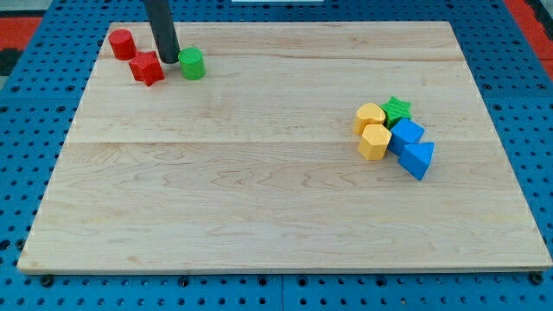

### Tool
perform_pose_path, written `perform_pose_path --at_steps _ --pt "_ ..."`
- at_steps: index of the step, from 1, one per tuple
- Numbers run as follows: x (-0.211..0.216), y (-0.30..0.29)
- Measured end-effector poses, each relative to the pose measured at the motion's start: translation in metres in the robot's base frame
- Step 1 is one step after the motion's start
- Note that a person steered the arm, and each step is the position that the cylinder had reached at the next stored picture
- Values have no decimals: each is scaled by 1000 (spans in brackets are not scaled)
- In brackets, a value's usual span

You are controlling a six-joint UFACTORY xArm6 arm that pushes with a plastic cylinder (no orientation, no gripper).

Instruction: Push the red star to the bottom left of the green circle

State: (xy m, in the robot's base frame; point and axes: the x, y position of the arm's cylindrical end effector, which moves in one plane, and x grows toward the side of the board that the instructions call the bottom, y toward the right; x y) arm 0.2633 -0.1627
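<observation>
The red star (147, 68) lies near the board's top left corner. The green circle (192, 64) stands just to its right. My tip (168, 59) is between the two, close to the star's upper right side and just left of the green circle. The rod rises out of the view's top.
A red cylinder (121, 43) stands up and left of the star, near the wooden board's (259, 190) top left corner. At the right sits a cluster: two yellow blocks (370, 117) (375, 142), a green star (397, 109), a blue block (406, 134) and a blue triangle (418, 159).
</observation>
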Motion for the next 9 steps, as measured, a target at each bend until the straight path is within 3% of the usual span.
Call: perform_pose_path --at_steps 1,3,5,6,7,8,9 --pt "-32 -12" --pt "47 -16" --pt "19 -45" --pt "79 -45" --pt "100 -8" --pt "76 -46" --pt "52 -122"
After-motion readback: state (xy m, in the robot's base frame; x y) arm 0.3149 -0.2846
